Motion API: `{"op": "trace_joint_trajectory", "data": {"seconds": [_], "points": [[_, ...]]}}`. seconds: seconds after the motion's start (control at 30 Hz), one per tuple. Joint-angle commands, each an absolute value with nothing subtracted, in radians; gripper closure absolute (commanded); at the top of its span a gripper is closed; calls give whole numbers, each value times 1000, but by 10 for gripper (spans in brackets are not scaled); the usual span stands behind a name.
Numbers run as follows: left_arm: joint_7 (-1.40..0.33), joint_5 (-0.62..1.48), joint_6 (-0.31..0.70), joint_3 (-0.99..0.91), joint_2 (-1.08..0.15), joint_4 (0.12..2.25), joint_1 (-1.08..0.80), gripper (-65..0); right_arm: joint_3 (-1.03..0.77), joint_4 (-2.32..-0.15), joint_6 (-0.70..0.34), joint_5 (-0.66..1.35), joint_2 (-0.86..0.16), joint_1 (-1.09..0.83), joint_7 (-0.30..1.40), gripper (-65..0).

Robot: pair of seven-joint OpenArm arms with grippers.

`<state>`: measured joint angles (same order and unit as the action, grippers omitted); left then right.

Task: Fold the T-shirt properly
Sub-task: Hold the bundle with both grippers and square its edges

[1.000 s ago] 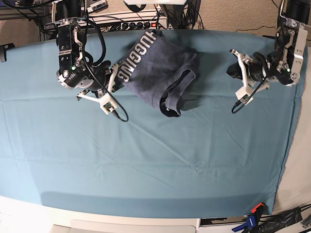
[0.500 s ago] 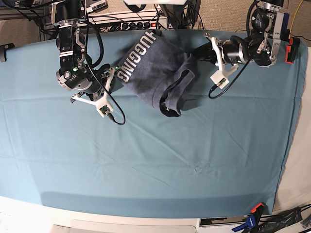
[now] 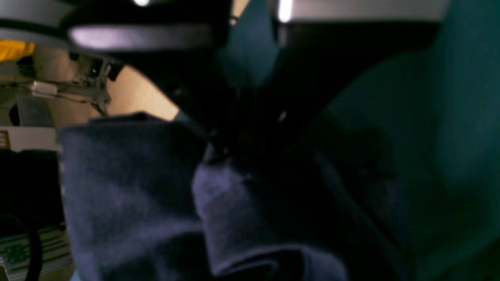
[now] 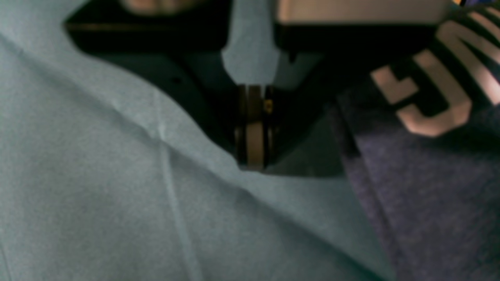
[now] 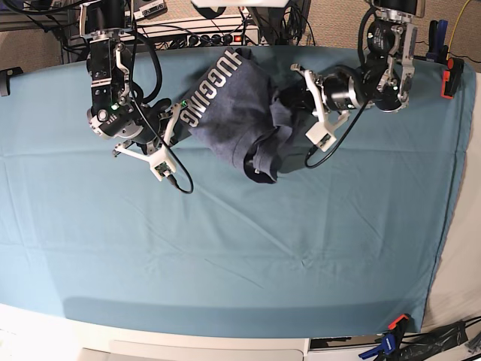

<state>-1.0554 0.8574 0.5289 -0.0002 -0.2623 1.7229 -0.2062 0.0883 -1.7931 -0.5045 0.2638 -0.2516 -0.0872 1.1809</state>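
Since a second ago my left gripper point(image 5: 289, 101) has swung in from the table's 3 o'clock edge and now presses, clenched, into the T-shirt point(image 5: 239, 105) folds; whether it pinches cloth I cannot tell. My right gripper point(image 5: 176, 120) sits clenched, empty, at the shirt's 9 o'clock edge. Shirt lies bunched toward 12 o'clock on the teal table cloth point(image 5: 240, 241).

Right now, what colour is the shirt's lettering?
White, on the dark blue-grey T-shirt; clearest in the base view.
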Motion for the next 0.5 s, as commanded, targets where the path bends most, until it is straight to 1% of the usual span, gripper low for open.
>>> {"op": "trace_joint_trajectory", "data": {"seconds": [0.0, 0.2, 0.47], "points": [[-1024, 875, 536, -2, -259, 1739, -196, 0, 86, -1806, -504, 278, -260, -84, 1179, 0], [-994, 849, 536, -2, -241, 1739, -196, 0, 86, -1806, -509, 332, -260, -112, 1198, 0], [-971, 801, 521, -2, -227, 1739, -148, 0, 86, -1806, -519, 334, -260, -139, 1202, 0]]}}
